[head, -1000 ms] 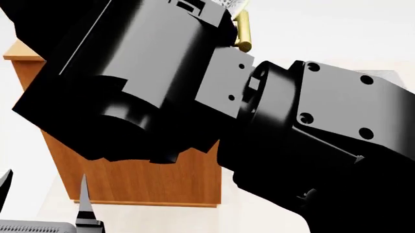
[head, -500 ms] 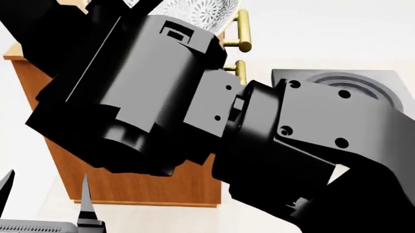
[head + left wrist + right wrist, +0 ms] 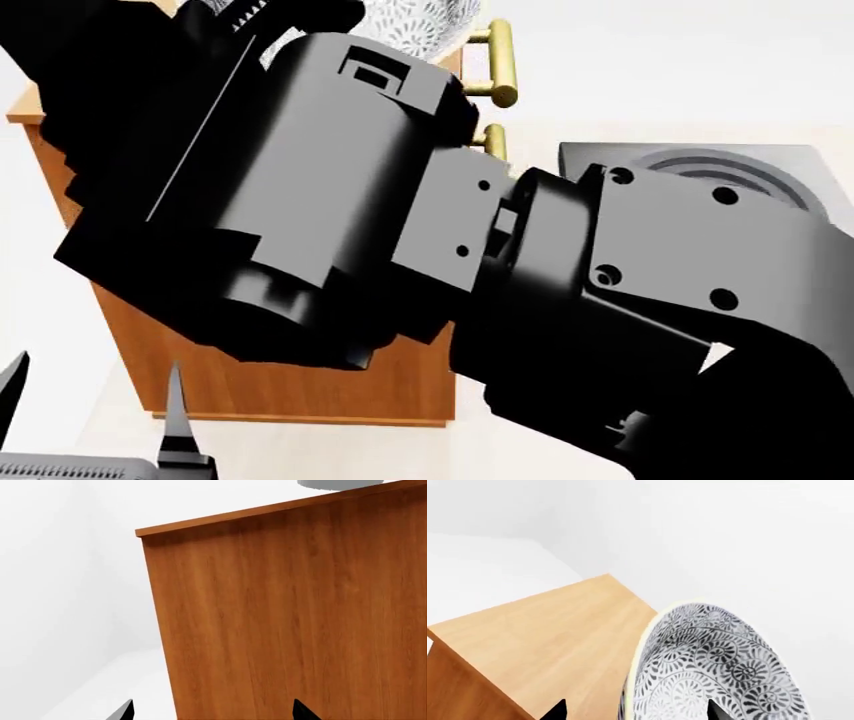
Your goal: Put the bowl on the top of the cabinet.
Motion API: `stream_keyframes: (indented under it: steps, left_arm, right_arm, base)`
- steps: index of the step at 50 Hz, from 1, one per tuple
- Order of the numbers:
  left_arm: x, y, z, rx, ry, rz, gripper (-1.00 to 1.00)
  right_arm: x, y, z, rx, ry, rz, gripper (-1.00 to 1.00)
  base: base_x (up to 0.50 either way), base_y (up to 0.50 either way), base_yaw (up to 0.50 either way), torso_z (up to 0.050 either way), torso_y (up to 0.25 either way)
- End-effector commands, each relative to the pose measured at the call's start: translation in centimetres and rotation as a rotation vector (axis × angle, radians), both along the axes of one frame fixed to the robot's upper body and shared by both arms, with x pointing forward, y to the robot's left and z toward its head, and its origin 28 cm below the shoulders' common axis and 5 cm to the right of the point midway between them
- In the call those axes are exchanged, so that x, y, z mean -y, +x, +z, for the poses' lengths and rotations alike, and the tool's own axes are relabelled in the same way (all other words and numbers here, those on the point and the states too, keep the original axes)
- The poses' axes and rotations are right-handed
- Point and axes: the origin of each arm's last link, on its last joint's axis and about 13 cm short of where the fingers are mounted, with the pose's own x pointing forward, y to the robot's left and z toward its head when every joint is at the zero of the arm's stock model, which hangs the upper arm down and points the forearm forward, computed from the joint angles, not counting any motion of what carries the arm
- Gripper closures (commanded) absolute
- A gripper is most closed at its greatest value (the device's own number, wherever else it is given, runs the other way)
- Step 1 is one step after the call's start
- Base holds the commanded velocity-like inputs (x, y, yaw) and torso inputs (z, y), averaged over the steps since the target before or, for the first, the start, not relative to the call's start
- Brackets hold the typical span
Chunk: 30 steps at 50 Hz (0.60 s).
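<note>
Orange-brown wood grain fills the middle and right of the left wrist view, where the cabinet side is seen close up beneath its lighter top edge. In the right wrist view the bowl is carried tilted steeply on edge, its patterned inside facing the camera, with the pale flat cabinet top lying below and beside it; contact between the two cannot be made out. The right end effector is judged to be gripping the bowl at its rim, since only two dark fingertips are shown at either side of it. In the head view most of the scene is blocked by the right arm; a sliver of the bowl is seen near the brass handles.

Compared with half a second ago, the arm has been shifted slightly lower and rightward in the head view, and less of the bowl is exposed above it. This is taken to mean the bowl is being brought over the top for placement; levelling it appears to be needed before release.

The left end effector is held low, its fingers apart and empty.
</note>
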Motion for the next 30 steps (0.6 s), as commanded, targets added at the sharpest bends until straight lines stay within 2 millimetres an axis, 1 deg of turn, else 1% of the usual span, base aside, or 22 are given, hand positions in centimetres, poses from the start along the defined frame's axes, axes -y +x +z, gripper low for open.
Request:
stream_keyframes:
  steps: [1,9,14,19,24,26,30]
  left_arm:
    - [0.1,0.0,-0.1,-0.001,-0.002,-0.003,-1.0]
    - [0.3,0.1,-0.1,-0.004,0.001,-0.007,-1.0]
    - [0.3,0.0,-0.1,-0.003,0.002,-0.008,-1.0]
    - [0.4,-0.1,-0.1,-0.002,0.003,-0.011,-1.0]
    - [0.4,0.1,-0.2,-0.005,0.0,-0.01,-1.0]
    - [0.5,0.1,-0.2,-0.005,0.0,-0.012,-1.0]
    - [0.4,0.1,-0.2,-0.005,0.002,-0.009,-1.0]
  right_arm:
    - [1.3,0.0,0.9,0.033,0.024,-0.021,-1.0]
    - [2.5,-0.5,1.7,0.06,0.033,-0.02,-1.0]
    - [3.3,-1.7,2.3,0.09,0.041,-0.007,-1.0]
    - [3.7,-2.7,2.6,0.102,0.046,0.014,-1.0]
    - [4.1,-4.1,3.3,0.14,0.085,0.037,-1.0]
    - [4.4,-4.9,4.2,0.167,0.112,0.046,-1.0]
    - [5.4,-5.9,5.8,0.239,0.143,0.003,-1.0]
  base:
    - [0.0,0.0,0.0,0.0,0.0]
    - [0.0,0.0,0.0,0.0,0.0]
    - [0.0,0.0,0.0,0.0,0.0]
    - [0.0,0.0,0.0,0.0,0.0]
    - [0.0,0.0,0.0,0.0,0.0]
    - [0.0,0.0,0.0,0.0,0.0]
    - [0.0,0.0,0.0,0.0,0.0]
